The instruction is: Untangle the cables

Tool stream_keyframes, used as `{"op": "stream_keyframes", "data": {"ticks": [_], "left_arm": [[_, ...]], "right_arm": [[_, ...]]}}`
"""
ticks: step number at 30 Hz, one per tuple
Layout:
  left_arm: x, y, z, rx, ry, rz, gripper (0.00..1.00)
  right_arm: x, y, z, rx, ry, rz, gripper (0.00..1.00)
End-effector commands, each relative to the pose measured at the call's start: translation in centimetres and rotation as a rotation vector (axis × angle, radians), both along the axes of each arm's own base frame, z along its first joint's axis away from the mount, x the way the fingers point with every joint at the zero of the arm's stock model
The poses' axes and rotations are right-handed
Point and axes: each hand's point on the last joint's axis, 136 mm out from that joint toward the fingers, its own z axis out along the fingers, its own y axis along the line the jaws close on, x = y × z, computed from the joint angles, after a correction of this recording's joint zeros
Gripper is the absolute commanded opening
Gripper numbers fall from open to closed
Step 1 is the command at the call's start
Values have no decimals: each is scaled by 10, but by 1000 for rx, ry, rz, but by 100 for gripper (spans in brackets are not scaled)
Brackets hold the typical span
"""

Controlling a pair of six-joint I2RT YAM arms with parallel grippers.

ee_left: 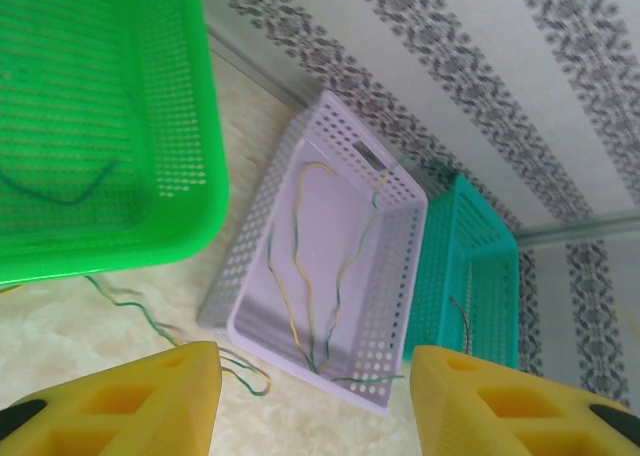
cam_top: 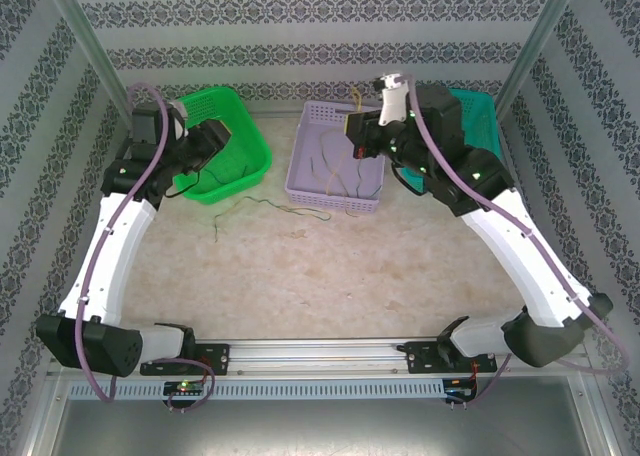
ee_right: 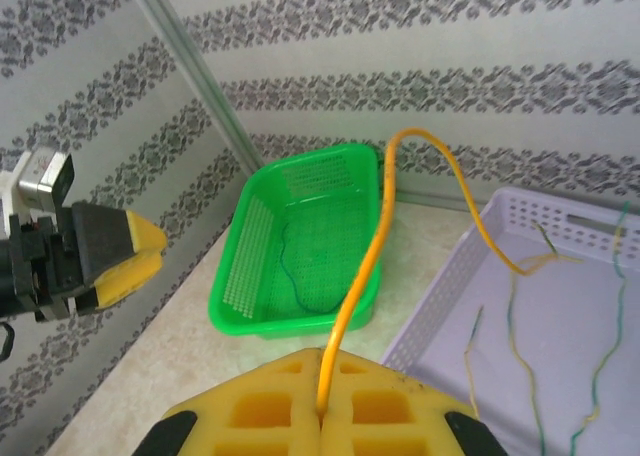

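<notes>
A green basket (cam_top: 240, 111) sits on the pale, marbled bench (cam_top: 330, 271), directly beneath the left tool (cam_top: 218, 138). A lavender perforated basket (cam_top: 300, 166) lies below the right tool (cam_top: 358, 136), near the green one but apart from it. A teal basket (cam_top: 482, 111) stands to the right of the right tool, just beside the lavender basket. Striped patterned wallpaper (cam_top: 320, 21) rises beyond both tools, with slanting metal posts (cam_top: 92, 56) at the corners.

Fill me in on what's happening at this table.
The right gripper is shut on an orange cable, raised over the purple basket where several thin cables lie. The left gripper hangs open by the green basket, which holds one dark cable. Another thin cable lies on the table in front of those baskets.
</notes>
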Motion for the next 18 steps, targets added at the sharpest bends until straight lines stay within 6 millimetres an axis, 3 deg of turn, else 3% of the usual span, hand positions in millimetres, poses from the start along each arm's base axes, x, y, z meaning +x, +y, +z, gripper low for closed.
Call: {"op": "stream_keyframes", "data": {"ticks": [1,12,18], "left_arm": [[5,-18,25,36,-110,-72,53],[1,-11,27,107,-116,-23,54],[3,-21,17,60,-83,-48,54]], "right_arm": [[-8,-19,18,-9,-46,-39,0],[-14,-44,14,-18,-48,-103,0],[-13,-46,9,-8,-31,-104,0]]}}
